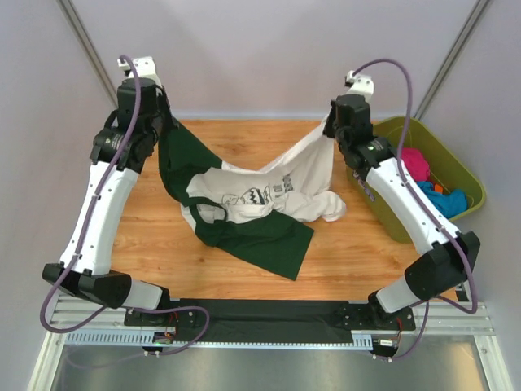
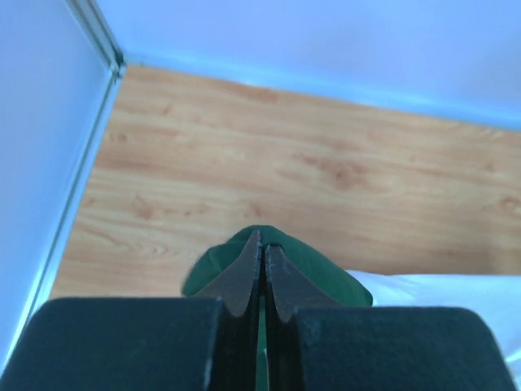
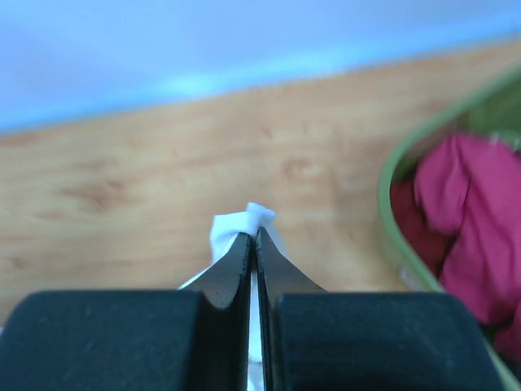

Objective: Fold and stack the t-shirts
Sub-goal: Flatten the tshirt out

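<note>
A white printed t-shirt (image 1: 273, 191) with dark green sleeves lies crumpled on the wooden table (image 1: 244, 138), partly lifted. My left gripper (image 1: 160, 118) is shut on a green sleeve of the white t-shirt (image 2: 321, 269) at the back left and holds that end up. My right gripper (image 1: 332, 122) is shut on the white t-shirt (image 3: 230, 227) at the back right and holds its corner up. The white shirt hangs between the two.
An olive-green bin (image 1: 460, 167) stands at the table's right edge with pink (image 1: 415, 163) and blue (image 1: 448, 199) clothes in it; it also shows in the right wrist view (image 3: 407, 244). Grey walls close the back and sides.
</note>
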